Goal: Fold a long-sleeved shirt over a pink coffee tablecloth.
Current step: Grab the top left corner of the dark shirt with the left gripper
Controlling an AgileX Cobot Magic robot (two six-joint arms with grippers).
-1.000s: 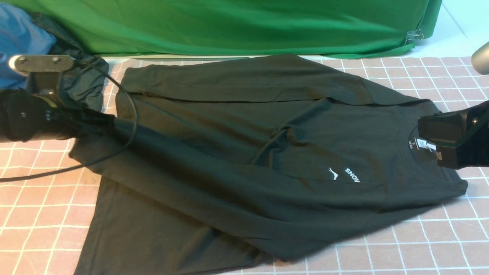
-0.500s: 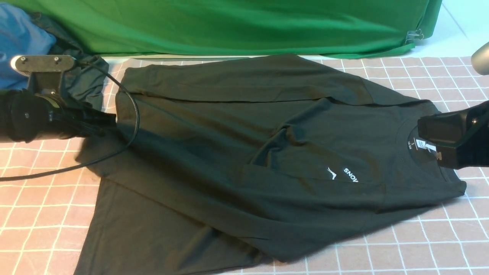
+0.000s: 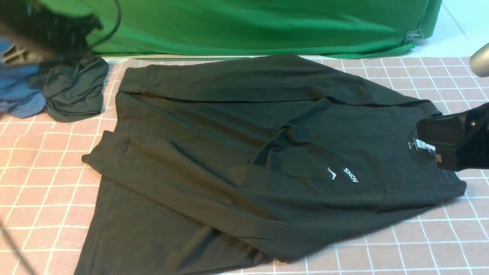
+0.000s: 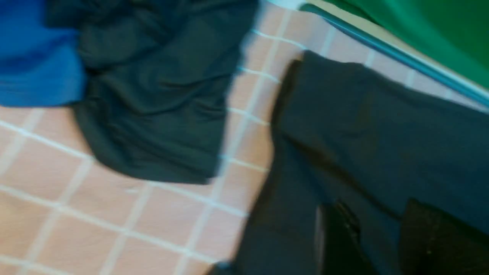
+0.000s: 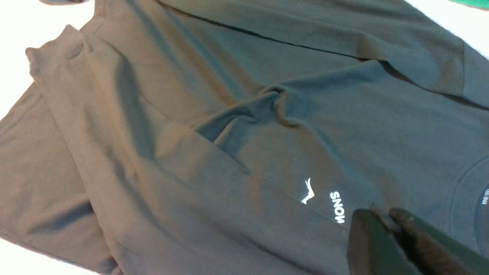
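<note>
The black long-sleeved shirt [image 3: 244,152] lies spread on the pink coffee tablecloth [image 3: 42,191], its collar to the right and the white "SNOW" lettering [image 3: 350,175] showing. One sleeve lies folded across the body, and its cuff [image 3: 91,157] rests free at the left. My left gripper [image 4: 382,244] is open and empty, raised above the shirt's far left corner. In the front view that arm [image 3: 46,26] is a blur at the top left. My right gripper [image 5: 384,217] is nearly shut with nothing in it and hovers by the collar and neck label [image 3: 422,144].
A dark grey-green garment [image 3: 72,91] and a blue garment [image 3: 19,99] lie bunched at the back left. A green cloth [image 3: 248,26] hangs along the back edge. Pink cloth shows bare at the left and the front right.
My left gripper has let go of the sleeve and swung up and back to the far left. The sleeve end has dropped flat on the shirt. The right arm has stayed put.
</note>
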